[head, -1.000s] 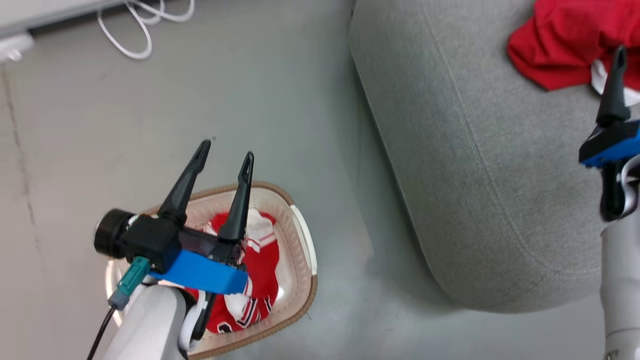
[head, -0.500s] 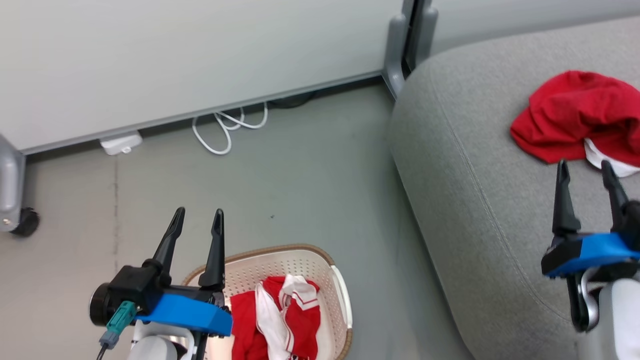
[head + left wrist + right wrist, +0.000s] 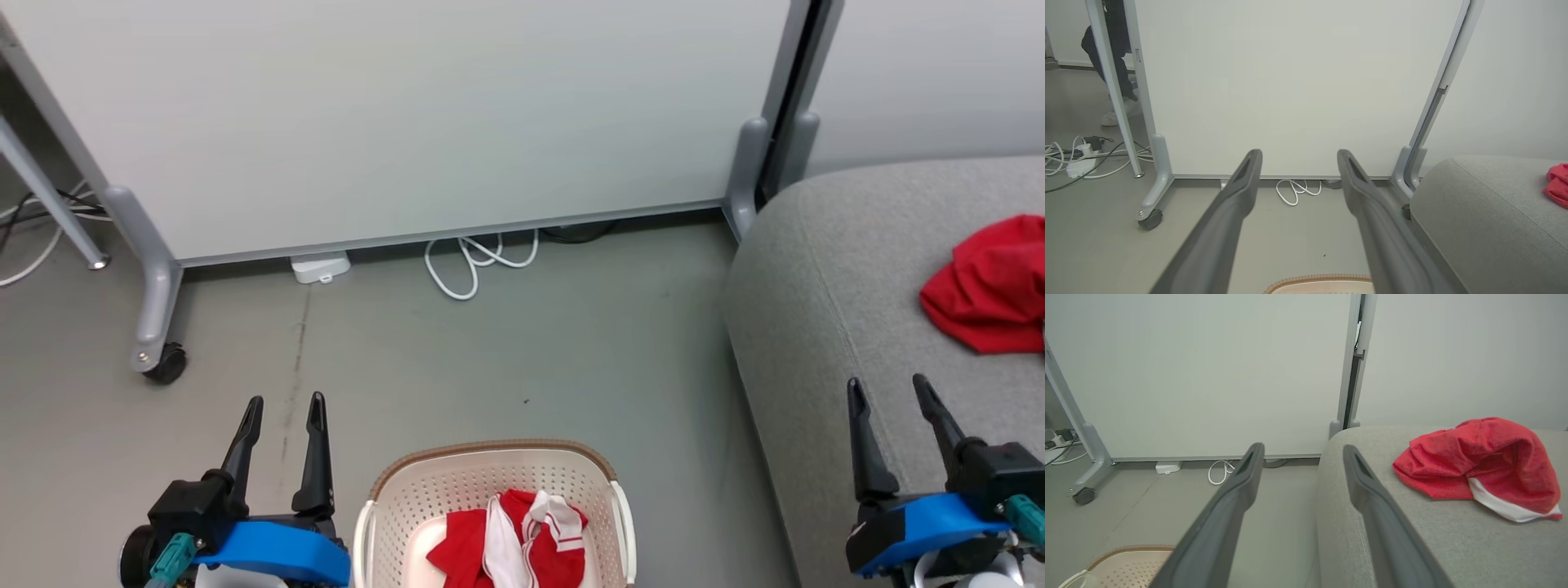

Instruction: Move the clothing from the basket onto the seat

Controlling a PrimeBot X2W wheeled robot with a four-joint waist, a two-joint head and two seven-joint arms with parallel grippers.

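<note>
The cream basket (image 3: 424, 498) with its brown rim sits on the floor at the bottom middle. A red garment with white panels and stripes (image 3: 522, 543) lies inside it. A second red garment with a white band (image 3: 1482, 465) rests on the grey seat (image 3: 824, 327) at the right. My left gripper (image 3: 282, 404) is open and empty, left of the basket, fingers pointing at the wall. Open and empty too, my right gripper (image 3: 888, 385) hovers over the seat's near part, short of the red garment (image 3: 992, 286).
A white partition panel (image 3: 408, 114) on grey wheeled legs (image 3: 159, 359) stands behind the floor. A coiled white cable (image 3: 478, 261) and a small white box (image 3: 320, 267) lie at its foot. More cables and a power strip (image 3: 1079, 157) lie far left, with a person's legs (image 3: 1114, 61) behind.
The head camera has tilted up and back, so the basket and seat slid down the picture and the wall came into view. Both grippers stay open and empty.
</note>
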